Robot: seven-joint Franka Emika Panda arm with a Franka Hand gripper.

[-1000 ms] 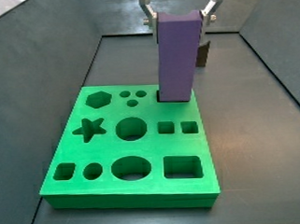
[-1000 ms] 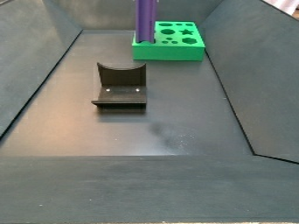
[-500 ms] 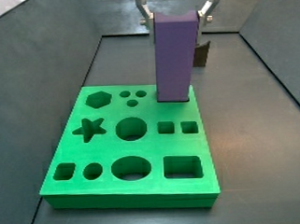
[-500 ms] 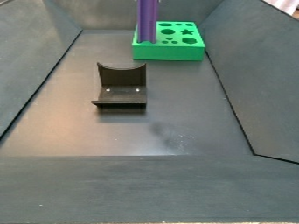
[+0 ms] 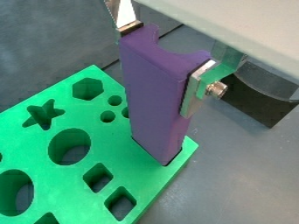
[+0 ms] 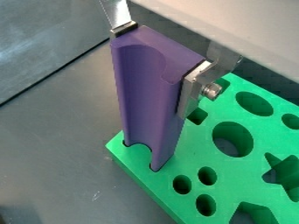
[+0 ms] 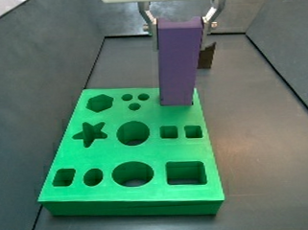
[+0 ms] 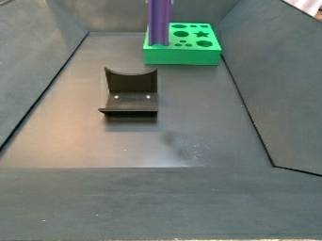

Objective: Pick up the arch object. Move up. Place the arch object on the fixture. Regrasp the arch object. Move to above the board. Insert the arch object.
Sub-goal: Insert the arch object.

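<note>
Two silver fingers (image 5: pixel 201 86) of the gripper (image 5: pixel 160 54) clamp the upright purple arch object (image 5: pixel 158 96), its lower end at the green board's (image 5: pixel 70 171) edge cut-out. Slight misalignment could jam it against the rim.

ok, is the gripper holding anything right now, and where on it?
Yes: the gripper clamps the tall purple grooved arch block near its upper end, upright at the green cut-out board corner.
</note>
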